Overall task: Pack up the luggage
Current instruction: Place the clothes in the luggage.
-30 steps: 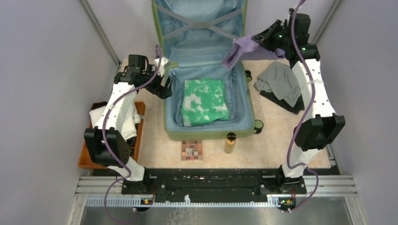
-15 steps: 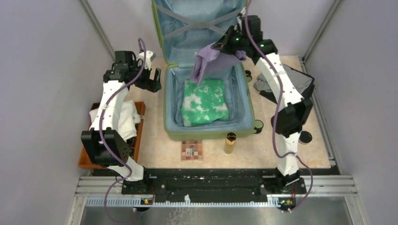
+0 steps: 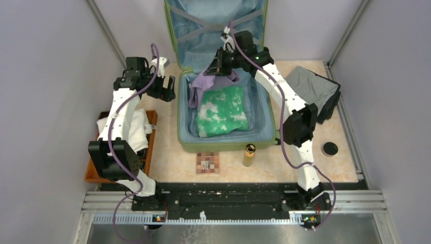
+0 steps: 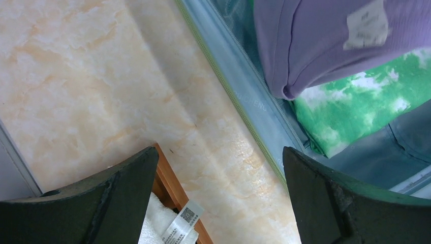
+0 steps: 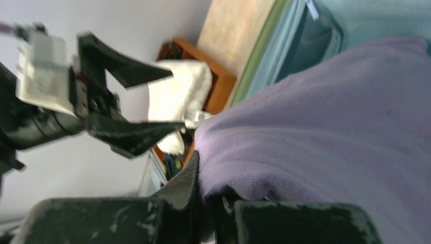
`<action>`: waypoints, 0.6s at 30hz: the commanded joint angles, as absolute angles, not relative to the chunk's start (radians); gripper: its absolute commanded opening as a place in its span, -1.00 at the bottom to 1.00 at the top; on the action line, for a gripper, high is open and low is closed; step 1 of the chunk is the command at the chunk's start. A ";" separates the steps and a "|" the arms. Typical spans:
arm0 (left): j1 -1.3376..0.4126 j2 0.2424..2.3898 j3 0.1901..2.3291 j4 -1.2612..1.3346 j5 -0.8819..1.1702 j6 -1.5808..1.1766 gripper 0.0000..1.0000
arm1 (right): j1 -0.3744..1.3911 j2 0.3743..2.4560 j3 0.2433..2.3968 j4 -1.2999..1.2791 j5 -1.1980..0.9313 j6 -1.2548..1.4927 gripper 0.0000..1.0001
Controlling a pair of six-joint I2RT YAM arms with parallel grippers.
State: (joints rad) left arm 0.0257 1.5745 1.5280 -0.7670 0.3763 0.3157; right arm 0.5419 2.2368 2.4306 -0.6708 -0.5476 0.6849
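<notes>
Luggage (image 3: 228, 146) sits mid-counter (image 3: 167, 157), lid propped upright at the back. My right hand (image 3: 217, 63) hangs over its rear interior, pinching a purple garment (image 3: 201, 84) that drapes beside the green tie-dye cloth (image 3: 222, 110). Left hand (image 3: 167, 90) is spread wide, just outside the left wall.

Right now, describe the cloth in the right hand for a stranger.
Find the big open green suitcase. Over its far left corner the right hand holds a cloth. It is plain purple; the folded cloth beneath is green and white.
</notes>
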 commanded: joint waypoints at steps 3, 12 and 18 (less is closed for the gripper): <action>0.031 1.533 1.518 -0.729 0.411 0.293 0.97 | 0.550 2.076 2.181 -0.699 -0.656 0.460 -1.00; 0.031 1.527 1.504 -0.720 0.452 0.292 0.97 | 0.548 1.926 1.855 -0.755 -0.523 0.315 -0.82; 0.030 1.517 1.499 -0.717 0.465 0.302 0.97 | 0.550 1.885 1.764 -0.789 -0.507 0.301 0.49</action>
